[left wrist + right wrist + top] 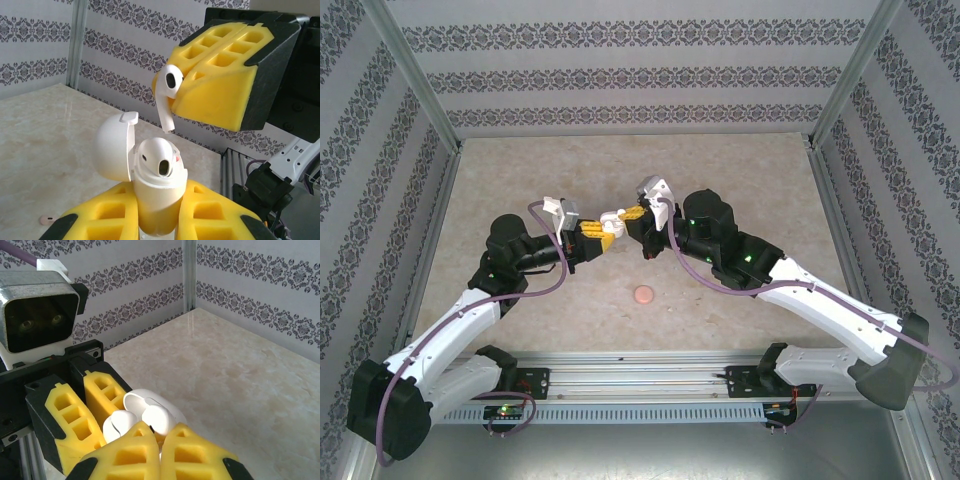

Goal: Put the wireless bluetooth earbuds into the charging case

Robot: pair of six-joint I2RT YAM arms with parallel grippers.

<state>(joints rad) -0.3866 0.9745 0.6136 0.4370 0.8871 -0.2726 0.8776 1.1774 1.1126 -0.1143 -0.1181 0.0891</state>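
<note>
Okay, left to right: the left gripper (pixel 157 222) is clenched on the charging case (pixel 159 200), its yellow fingers (pixel 102 215) pinching the lower body from both sides. The case is upright and raised off the table (pixel 740 180). The lid (pixel 114 150) is swung open to the left in the left wrist view, with the mouth facing up. One seated earbud (pixel 161 162) is in the case, head poking out of the top. Just above it, not touching, hangs the free earbud (pixel 169 90). It is nipped by its head at the very tips of the right gripper (pixel 187 92), which is clamped on it. Its long axis is near vertical: head up, stem pointing down at the case mouth, stem tip slightly right of the head. The dark port on the head faces the left wrist camera. In the top view the two grippers meet tip to tip over mid-table, case and earbud between them. A pink disc (pixel 643 295) lies flat on the table nearer the arm bases, well apart from both grippers.
</note>
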